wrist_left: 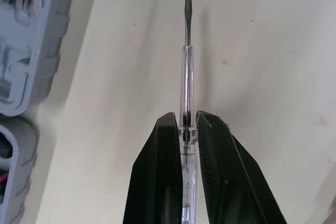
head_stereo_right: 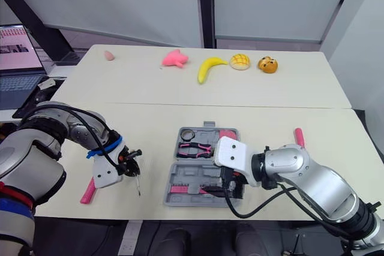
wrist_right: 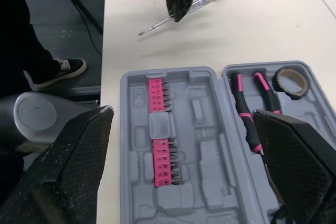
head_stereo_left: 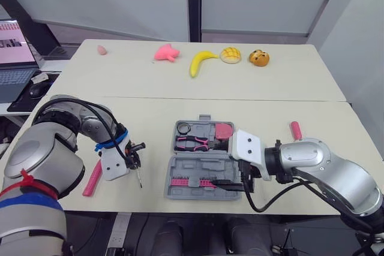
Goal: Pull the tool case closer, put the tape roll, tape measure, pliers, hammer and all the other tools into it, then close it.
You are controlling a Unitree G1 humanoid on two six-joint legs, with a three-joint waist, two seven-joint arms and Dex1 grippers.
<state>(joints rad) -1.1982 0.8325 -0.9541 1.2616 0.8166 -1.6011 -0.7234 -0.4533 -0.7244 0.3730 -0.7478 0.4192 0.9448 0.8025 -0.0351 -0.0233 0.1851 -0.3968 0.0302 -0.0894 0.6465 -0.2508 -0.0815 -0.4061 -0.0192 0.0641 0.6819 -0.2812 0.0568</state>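
Hammer lies at front-left corner of the table, pink grip, not packed yet. Just beside it, L gripper pinches the screwdriver by its clear handle, blade sticking out past the fingertips. It's left of the tool case and apart from it; can't tell if the tip touches the table.

Tool case sits open at the front edge, mid-table. Near half holds a pink bit row. Far half holds pliers, tape roll and a pink block, prob the tape measure. R gripper hovers over the case's right side, fingers spread wide, holding nothing.

A pink-handled tool lies loose toward the right edge, well apart from the case. Far table has a banana, pink toy and buns; not task items.

Handling, my guess:
- **Screwdriver:** light and stiff, but the handle is thin, slick plastic, so it can twist in a two-finger pinch. Mid-handle hold is ok; lay it flat into a slot.
- **Hammer:** head-heavy, so grab the grip close to the head.
- **Case:** light hard plastic, will prob skid when pushed. Brace it w/ one gripper and fold one half over by its edge.
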